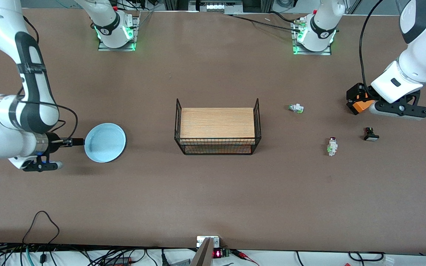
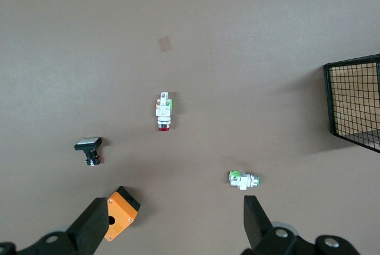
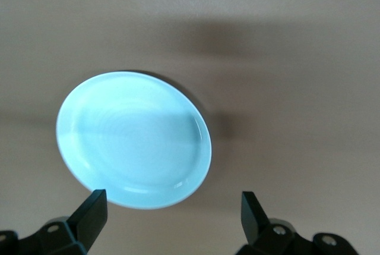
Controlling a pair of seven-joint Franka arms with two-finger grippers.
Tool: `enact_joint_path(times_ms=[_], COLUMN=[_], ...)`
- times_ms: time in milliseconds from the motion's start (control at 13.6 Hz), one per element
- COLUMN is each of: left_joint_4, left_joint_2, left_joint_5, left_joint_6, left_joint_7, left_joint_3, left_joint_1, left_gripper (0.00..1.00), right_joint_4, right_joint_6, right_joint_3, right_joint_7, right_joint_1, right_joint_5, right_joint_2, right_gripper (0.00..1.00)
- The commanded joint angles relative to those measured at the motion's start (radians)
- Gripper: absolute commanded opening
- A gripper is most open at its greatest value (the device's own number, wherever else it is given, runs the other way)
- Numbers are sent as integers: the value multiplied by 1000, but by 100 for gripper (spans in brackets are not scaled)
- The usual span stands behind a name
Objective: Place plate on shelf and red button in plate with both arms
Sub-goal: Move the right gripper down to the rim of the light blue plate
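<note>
Front view shows the round pale blue plate lying flat on the brown table at the right arm's end. The tiny red button with its dark red cap, white body and green side lies on its side at the left arm's end. Between them stands the black wire rack with a wooden board in it.

The right gripper hangs just beside the plate, fingers wide apart, holding nothing. The left gripper is over the table near a small orange box, fingers wide apart and empty too.

To do this well, I think the right gripper should pinch the plate's rim. The left one should come straight down over the red button, not the white and green part or the black part.

I see no words to read on these things.
</note>
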Motion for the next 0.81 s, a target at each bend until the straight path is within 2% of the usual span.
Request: enact_joint_path(times_ms=[0, 294, 588, 735], left_joint_4=[30, 32, 32, 32], left_joint_2=[12, 13, 13, 13], left_joint_5=[-4, -4, -2, -2], left_joint_6=[-25, -24, -24, -24], left_joint_7=[22, 23, 23, 23], left_joint_3=[0, 0, 0, 0], left_joint_1=[2, 2, 0, 2], left_gripper=[100, 100, 100, 100], right_joint_4=[32, 32, 26, 21], right_joint_6=[47, 133, 149, 184], right_joint_3=[4, 4, 4, 4], right_joint_7=[-32, -83, -83, -88], right_joint_1=[-15, -13, -13, -22], right_joint_5=[25, 25, 26, 26], right_joint_2=[64, 107, 130, 155], right_gripper=[100, 97, 84, 83])
